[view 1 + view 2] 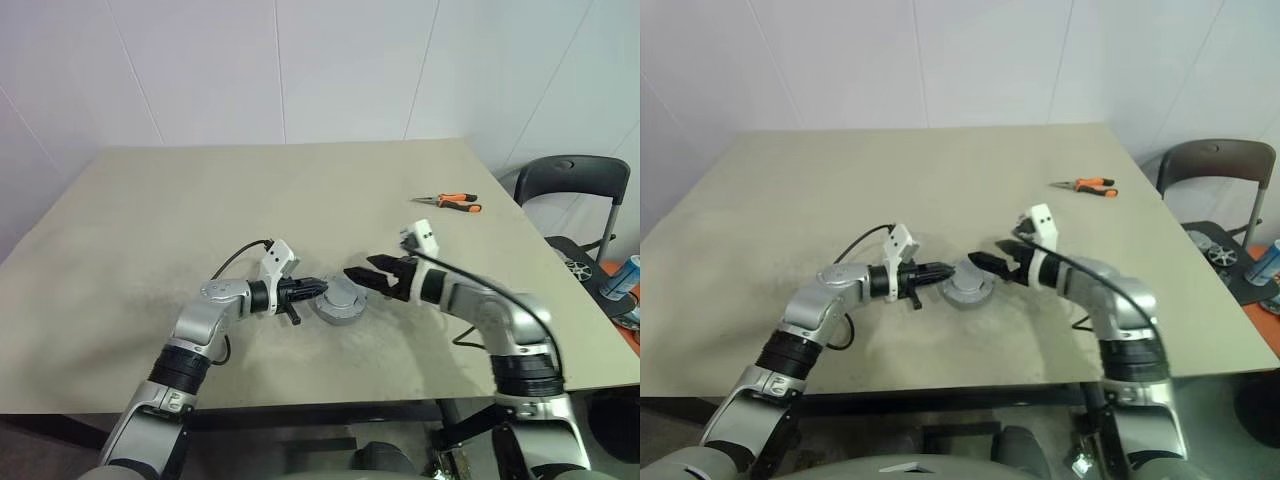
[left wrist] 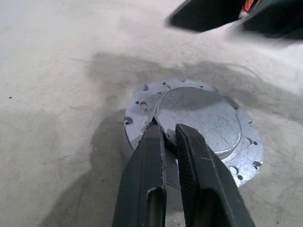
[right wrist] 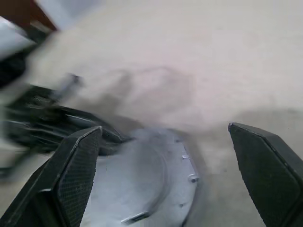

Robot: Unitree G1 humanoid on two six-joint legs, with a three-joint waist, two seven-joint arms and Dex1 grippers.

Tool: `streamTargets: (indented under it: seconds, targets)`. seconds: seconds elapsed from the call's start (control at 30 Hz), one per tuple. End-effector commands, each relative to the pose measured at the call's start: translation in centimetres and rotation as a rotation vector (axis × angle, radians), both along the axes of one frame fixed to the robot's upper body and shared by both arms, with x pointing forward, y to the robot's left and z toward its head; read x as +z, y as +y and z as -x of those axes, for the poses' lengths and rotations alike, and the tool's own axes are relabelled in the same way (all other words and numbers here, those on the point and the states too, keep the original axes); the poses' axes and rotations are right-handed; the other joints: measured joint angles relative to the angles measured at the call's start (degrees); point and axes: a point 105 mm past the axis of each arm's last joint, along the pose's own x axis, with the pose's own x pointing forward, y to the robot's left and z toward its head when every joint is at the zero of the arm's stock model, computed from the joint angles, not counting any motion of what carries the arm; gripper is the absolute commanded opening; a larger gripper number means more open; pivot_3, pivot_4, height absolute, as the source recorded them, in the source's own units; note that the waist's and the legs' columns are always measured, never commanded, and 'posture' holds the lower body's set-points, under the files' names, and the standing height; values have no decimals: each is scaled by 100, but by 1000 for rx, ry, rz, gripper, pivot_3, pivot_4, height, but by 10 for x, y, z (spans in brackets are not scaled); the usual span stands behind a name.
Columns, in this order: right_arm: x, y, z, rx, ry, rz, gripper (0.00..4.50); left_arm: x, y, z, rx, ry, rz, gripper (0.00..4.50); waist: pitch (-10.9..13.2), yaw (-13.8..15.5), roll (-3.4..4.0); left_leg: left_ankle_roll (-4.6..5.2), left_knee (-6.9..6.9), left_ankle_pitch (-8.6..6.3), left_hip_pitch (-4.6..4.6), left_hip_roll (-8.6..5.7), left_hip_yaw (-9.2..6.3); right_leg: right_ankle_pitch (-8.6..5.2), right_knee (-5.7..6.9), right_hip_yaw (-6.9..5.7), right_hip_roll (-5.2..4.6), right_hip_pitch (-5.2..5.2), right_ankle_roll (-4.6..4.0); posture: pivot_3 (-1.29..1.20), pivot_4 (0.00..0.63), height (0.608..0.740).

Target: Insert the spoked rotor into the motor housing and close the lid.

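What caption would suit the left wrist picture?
Shut left gripper resting on the dull grey round metal lid with its notched edge, on the beige table.

This looks like a plain lab or workshop room set up for bench work. A large bare beige desk fills the middle of the frame, and behind it, across the top, run smooth white wall panels with thin seams and nothing hung on them. At the right of the frame, orange-handled pliers lie on the desk. Near the lower centre sits a round grey machined metal part with small drilled holes around its flange. At the right edge stands a dark plastic chair with metal legs, and just below it lie a silvery wheel-like part and a blue can.
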Motion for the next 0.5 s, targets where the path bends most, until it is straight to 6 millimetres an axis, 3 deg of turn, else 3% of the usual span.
streamTargets:
  seconds: [0.03,0.2,0.33,0.5]
  targets:
    - [4,-15,9,-2,89,-55,4463,-19,6,6,5,57,-66,471,0,-2,0,0,-2,0,0,0,0,0,-2,0,0,1,0,0,0,740]
    - [-15,-36,5,-128,261,-152,4463,-19,5,6,5,56,-66,471,0,-4,1,0,-3,0,3,0,1,0,-5,0,0,4,0,0,0,740]
    - [-37,-25,13,-144,347,-162,4463,-19,5,6,5,54,-66,471,-2,-7,3,5,-10,3,3,0,1,1,-7,0,0,3,1,0,0,740]
    - [-43,-10,18,-154,400,-228,4463,-20,7,7,7,54,-69,471,-3,-13,8,8,-11,5,2,-1,1,8,-8,0,1,4,15,0,0,740]
